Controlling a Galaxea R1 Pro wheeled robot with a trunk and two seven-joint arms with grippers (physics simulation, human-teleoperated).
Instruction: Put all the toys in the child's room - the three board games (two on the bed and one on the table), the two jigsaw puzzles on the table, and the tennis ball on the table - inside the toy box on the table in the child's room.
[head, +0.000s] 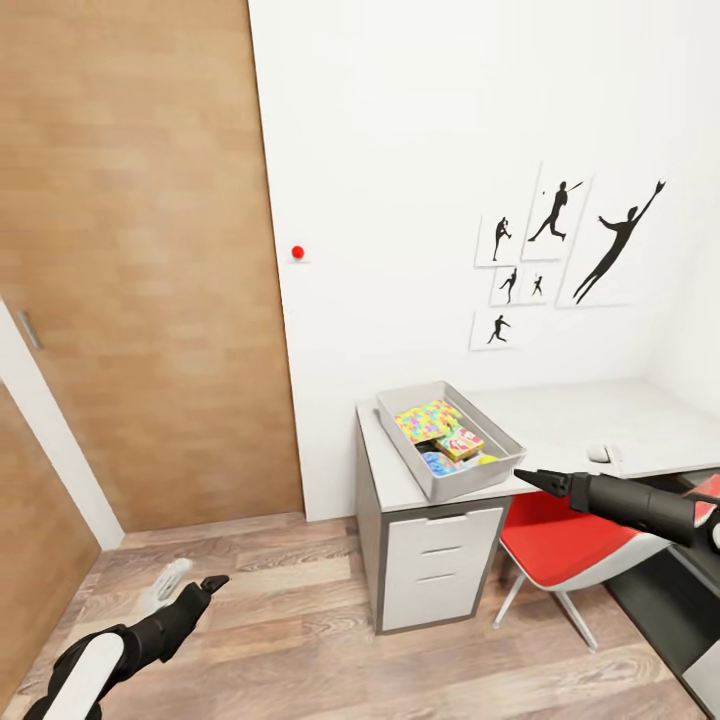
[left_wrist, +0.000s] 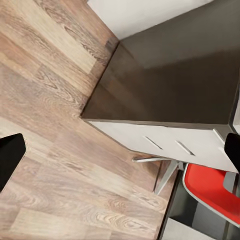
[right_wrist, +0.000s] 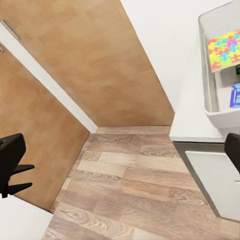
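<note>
Both grippers, left (head: 212, 582) and right (head: 527, 476), spread, empty; toy box (head: 497, 470) contents half hidden, perhaps jigsaw puzzle (head: 427, 420) topmost

One toy box (head: 440, 485) sits at the tabletop's (head: 580, 420) left end, holding one jigsaw puzzle (head: 426, 420), one board game (head: 461, 441) and more toys too hidden to count. One red chair (head: 560, 545), three white drawer fronts (head: 440, 565), six silhouette pictures (head: 610, 245), two end effectors (head: 210, 583) (head: 530, 478).
</note>
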